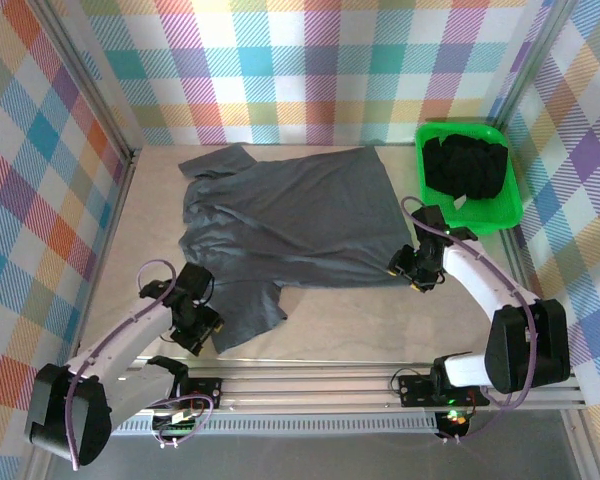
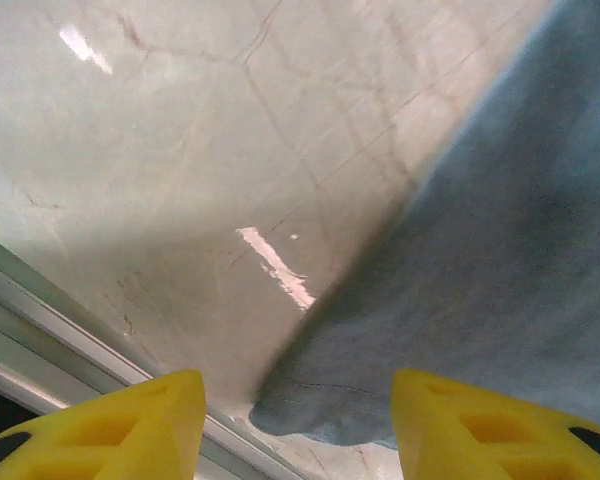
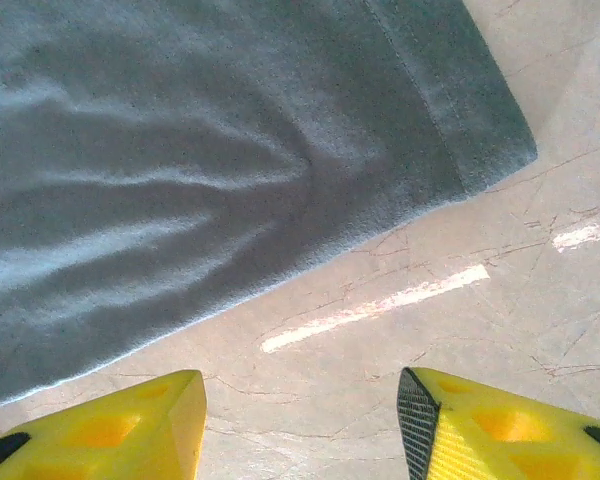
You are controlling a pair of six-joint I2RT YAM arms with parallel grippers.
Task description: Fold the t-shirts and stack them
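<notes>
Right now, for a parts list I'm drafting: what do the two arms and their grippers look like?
The left arm and right arm have white link shells, bulky black joint housings and a looping lilac cable. The left gripper and right gripper carry bright yellow wedge-shaped fingers with triangular cut-outs; a black textured pad lines one right finger.

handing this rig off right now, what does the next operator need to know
Left hand: open, holding nothing, low at the edge of the grey shirt's near sleeve.
Right hand: open, holding nothing, over bare table just off the shirt's near hem corner.
Things: the grey shirt lies spread out, a little wrinkled. Black shirts are bunched in the green bin at the far right.
Done: one shirt is laid out, with no fold in it yet and no stack started.
Left: probably grip the near edge, fold the grey shirt, then fold the binned ones and stack them.
</notes>
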